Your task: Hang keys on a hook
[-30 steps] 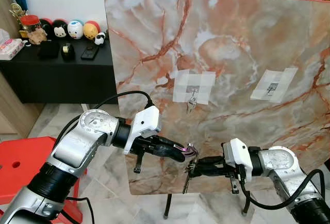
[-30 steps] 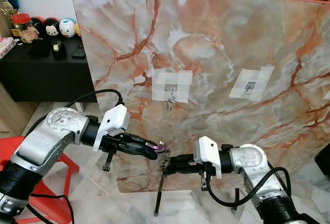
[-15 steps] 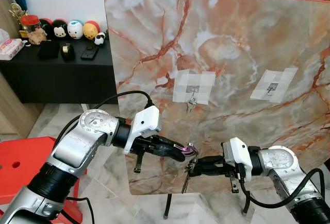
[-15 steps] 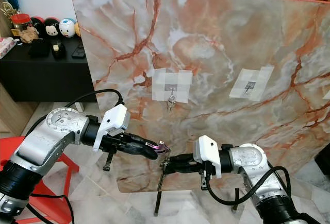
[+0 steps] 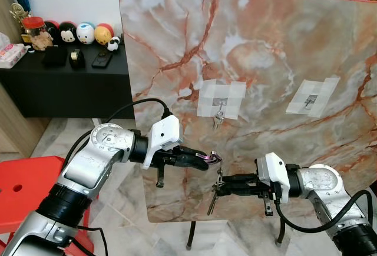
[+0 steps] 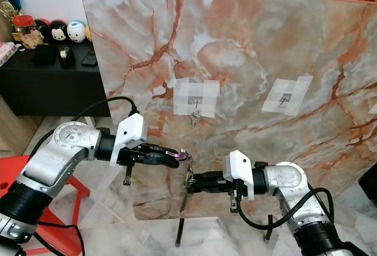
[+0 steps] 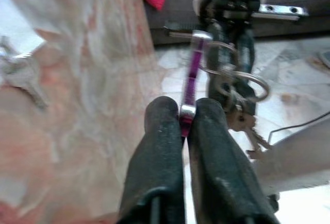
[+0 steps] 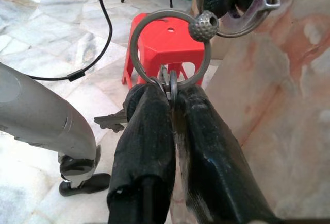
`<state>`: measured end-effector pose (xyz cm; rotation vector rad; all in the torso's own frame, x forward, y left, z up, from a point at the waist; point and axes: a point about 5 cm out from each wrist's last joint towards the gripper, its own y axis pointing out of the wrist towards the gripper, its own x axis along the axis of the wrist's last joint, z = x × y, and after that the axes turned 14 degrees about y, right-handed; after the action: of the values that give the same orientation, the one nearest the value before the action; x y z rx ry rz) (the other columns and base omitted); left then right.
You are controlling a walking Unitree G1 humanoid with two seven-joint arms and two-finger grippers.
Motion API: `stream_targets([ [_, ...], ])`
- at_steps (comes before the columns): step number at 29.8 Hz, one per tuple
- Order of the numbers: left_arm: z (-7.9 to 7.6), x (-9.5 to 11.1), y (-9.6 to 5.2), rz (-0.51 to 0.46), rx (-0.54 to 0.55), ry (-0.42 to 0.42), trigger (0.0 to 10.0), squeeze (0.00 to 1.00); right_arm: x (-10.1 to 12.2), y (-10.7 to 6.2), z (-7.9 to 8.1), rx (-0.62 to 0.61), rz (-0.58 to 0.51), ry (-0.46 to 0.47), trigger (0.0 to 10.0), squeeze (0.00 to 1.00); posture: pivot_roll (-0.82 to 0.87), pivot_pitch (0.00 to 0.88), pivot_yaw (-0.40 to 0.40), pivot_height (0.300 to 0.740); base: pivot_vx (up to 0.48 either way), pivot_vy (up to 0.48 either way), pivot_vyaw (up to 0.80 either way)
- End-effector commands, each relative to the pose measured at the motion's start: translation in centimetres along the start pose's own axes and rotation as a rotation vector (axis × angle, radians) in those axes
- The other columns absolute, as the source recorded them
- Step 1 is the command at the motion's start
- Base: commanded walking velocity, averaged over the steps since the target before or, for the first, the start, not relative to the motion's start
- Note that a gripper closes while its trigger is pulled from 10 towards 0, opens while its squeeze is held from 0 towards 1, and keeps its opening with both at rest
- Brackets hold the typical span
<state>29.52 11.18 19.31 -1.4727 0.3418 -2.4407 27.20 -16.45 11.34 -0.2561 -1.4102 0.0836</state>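
An upright marble board (image 5: 265, 50) carries two taped hooks. The left hook (image 5: 220, 102) has a small set of keys hanging on it; the right hook (image 5: 311, 99) is bare. Low in front of the board, my left gripper (image 5: 204, 159) is shut on a purple carabiner (image 7: 192, 74). A steel key ring (image 8: 135, 38) links to it, and several keys (image 5: 212, 200) dangle below. My right gripper (image 5: 222, 185) comes in from the right and is shut on the keys just under the ring, its fingertips (image 8: 154, 100) pinching them.
A black sideboard (image 5: 70, 85) with toy figures stands at the back left. A red stool (image 5: 23, 185) sits by my left arm. The board's thin stand legs (image 5: 191, 236) rest on the marble floor below.
Both grippers have shifted slightly with the carabiner and keys between them. The left gripper's fingers now point more level and the right one sits a little further right.
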Motion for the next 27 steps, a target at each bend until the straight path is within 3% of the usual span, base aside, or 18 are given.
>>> stream_targets([
  [1, 0.8, 0.5, -0.8, 0.001, 0.037, 0.035, 10.0, 1.00, -0.1, -0.2, -0.1, 0.001, 0.013, 0.006, 0.0, 0.00, 0.05, 0.000, -0.120, 0.740, 0.000, 0.000, 0.00],
  [6, 0.8, 0.1, -1.8, 0.029, 0.045, 0.030, 10.0, 1.00, -0.1, -0.2, -0.1, -0.003, 0.019, 0.004, 0.0, 0.00, 0.04, 0.000, -0.122, 0.740, 0.000, 0.000, 0.00],
  [12, 0.7, -1.1, -4.9, 0.139, 0.059, 0.009, 10.0, 1.00, -0.2, -0.9, -0.2, -0.020, 0.020, 0.011, 0.0, 0.00, 0.05, 0.000, -0.122, 0.740, 0.000, 0.000, 0.00],
  [20, 0.2, -1.8, -4.4, 0.130, 0.160, -0.005, 10.0, 1.00, 0.0, -0.6, -0.3, -0.054, -0.008, 0.002, 0.0, 0.00, 0.05, 0.000, -0.129, 0.740, 0.000, 0.000, 0.00],
  [26, -0.3, -2.9, -3.7, 0.124, 0.332, -0.029, 10.0, 1.00, 1.1, -0.7, -1.8, -0.256, -0.103, -0.052, 0.0, 0.00, 0.05, 0.000, -0.128, 0.740, 0.000, 0.000, 0.00],
  [27, -0.5, -3.3, -3.5, 0.128, 0.362, -0.039, 10.0, 0.95, 1.3, -0.7, -2.0, -0.297, -0.132, -0.053, 0.0, 0.00, 0.05, 0.000, -0.128, 0.740, 0.000, 0.000, 0.00],
])
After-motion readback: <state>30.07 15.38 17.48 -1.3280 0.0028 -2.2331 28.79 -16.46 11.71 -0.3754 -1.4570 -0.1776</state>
